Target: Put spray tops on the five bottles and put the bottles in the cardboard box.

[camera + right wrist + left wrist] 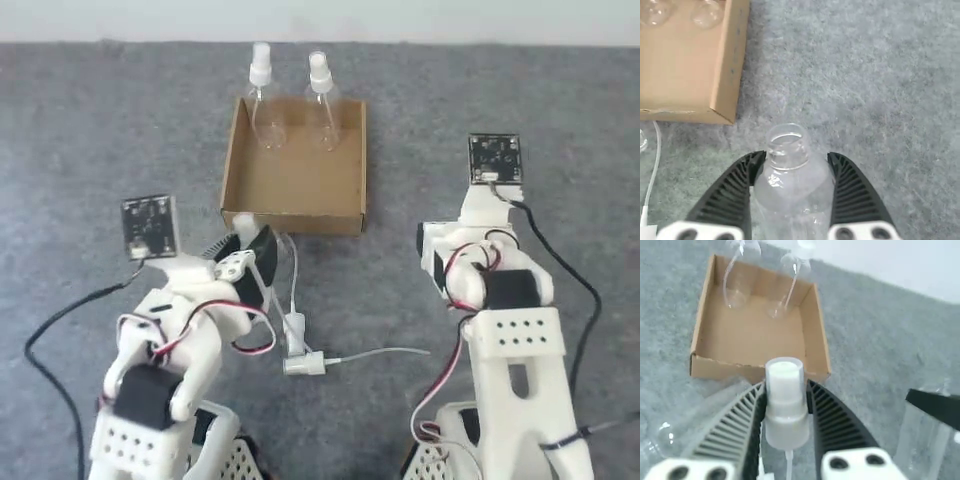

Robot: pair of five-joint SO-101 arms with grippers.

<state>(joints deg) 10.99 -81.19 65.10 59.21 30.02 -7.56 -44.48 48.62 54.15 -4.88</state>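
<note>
Over on the left, the left gripper [785, 390] is clamped on a top [785, 405]. Its fingers pinch the white collar from both sides, so the head stands up and the dip tube hangs straight down. That grip looks chosen so the tube can drop into a neck.

It hovers just in front of the box [290, 218], near its front left corner.

On the carpet [100, 120] beside that arm lie the loose tops [305, 362], on their sides with thin tubes trailing. They sit between the two arms, within reach of either by the look of it.

In the middle, the box is open and shallow. Inside are two capped bottles [265, 110], side by side against the far wall, with the second [322, 115] just beside the first. Parked at the back like that, they leave the near floor of the box bare for more.

On the right, the right gripper [792, 160] has closed around the open bottle [790, 195] at the shoulder, neck up and uncapped. It stands off the box's front right corner and is held upright, ready to take a top. I'd call it two done and a third being paired up.
</note>
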